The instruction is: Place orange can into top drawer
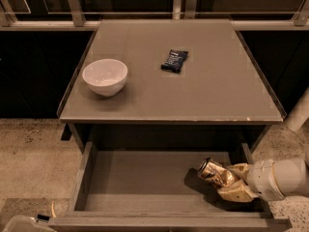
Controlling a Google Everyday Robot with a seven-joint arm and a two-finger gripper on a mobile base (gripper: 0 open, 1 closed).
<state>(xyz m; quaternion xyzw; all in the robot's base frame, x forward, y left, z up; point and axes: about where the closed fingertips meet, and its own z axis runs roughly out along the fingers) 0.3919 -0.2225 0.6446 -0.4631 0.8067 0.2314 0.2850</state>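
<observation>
drawer first: the wide, shallow grey-brown top drawer [140,178] stands pulled out below the front edge of the table [203,98], with its flat matte bottom and low side walls in view. in its right front part is the small metallic orange can [215,170], golden and brown with pale glints and a silver top. the can lies tilted, its silver top pointing up and to the left, and it throws a dark shadow on the drawer bottom just beside it. whether it touches the bottom cannot be told. the hand [229,182] reaches in from the drawer's right side and is opening around the can's lower part, its pale cream fingers [239,192] letting go of the can. behind the hand a smooth, rounded white arm [285,178] runs off to the right.

on the table, a flat grey-brown top with a thin raised edge, a round glossy white bowl [105,76] stands upright near the left side, its inside showing plain white. a small dark rectangular snack packet [174,60] lies flat near the middle, toward the back, well apart from the bowl. below the table on the left is a speckled pale stone floor [34,149].
</observation>
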